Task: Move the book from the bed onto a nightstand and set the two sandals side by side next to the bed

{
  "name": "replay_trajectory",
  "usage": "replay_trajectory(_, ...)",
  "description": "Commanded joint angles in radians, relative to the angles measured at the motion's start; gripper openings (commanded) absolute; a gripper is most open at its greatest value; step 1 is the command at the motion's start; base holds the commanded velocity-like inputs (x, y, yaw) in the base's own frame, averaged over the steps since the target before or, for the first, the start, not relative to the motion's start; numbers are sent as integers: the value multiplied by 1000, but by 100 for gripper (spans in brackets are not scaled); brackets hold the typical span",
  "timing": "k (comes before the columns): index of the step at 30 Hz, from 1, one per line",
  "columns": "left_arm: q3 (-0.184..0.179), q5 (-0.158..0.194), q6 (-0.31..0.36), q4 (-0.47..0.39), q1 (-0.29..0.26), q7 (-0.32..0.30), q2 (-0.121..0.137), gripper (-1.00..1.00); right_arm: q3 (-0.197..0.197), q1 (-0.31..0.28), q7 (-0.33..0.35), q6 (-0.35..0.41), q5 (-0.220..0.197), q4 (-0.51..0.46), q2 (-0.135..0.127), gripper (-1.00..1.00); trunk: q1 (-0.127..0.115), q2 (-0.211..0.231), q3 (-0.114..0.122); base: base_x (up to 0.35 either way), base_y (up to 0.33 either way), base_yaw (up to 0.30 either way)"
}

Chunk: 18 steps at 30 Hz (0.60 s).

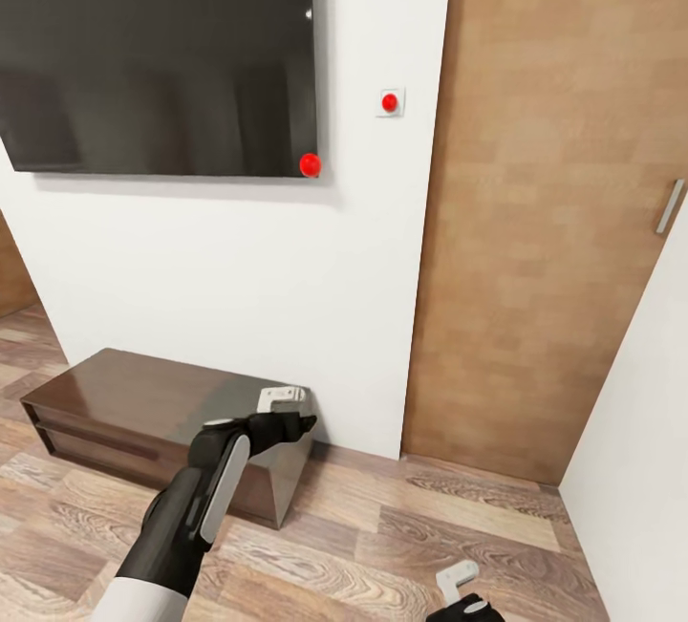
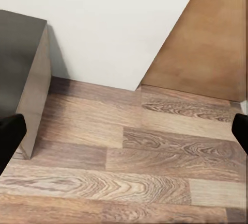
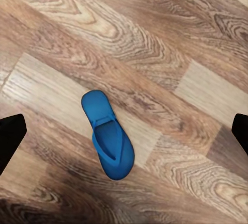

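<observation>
Bright blue flat sandal (image 3: 107,135) — lay on plank floor (image 3: 170,53) directly below the open right gripper (image 3: 124,131), long axis slanted across its jaws — left gripper (image 2: 124,131) open too, farther off.

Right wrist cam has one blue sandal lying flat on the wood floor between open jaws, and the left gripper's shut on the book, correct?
Not quite. The left gripper holds nothing: the left wrist view shows its jaws wide apart over bare wood floor. The rest stands: the blue sandal lies flat on the floor under the open right gripper.
</observation>
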Motion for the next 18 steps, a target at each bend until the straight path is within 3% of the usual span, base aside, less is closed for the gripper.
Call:
replay_trajectory(1, -4, 6, 5, -1, 0, -2, 0, 100, 2, 0, 0, 7, 10, -2, 0, 100, 4, -8, -4, 0, 0, 0)
replay_trajectory(5, -18, 28, 5, 0, 0, -2, 0, 100, 3, 1, -1, 8, 12, -2, 0, 100, 19, -36, -17, 0, 0, 0)
replay_trajectory(11, -45, 35, 5, 0, 0, -5, 0, 100, 4, 1, -1, 10, 13, -3, -1, 100, 42, -78, -36, 0, 0, 0)
replay_trajectory(14, -77, 37, 6, 0, 1, -7, 0, 100, 5, 1, -1, 11, 13, -3, -2, 100, 54, -99, -45, 0, 0, 0)
replay_trajectory(17, -129, 43, 7, -1, 0, -19, 0, 100, 5, 0, -1, 14, 13, -4, -3, 100, 65, -120, -54, 0, 0, 0)
replay_trajectory(18, -163, 53, 9, -3, 0, -36, 0, 100, 5, 0, -1, 14, 14, -5, -3, 100, 69, -127, -58, 0, 0, 0)
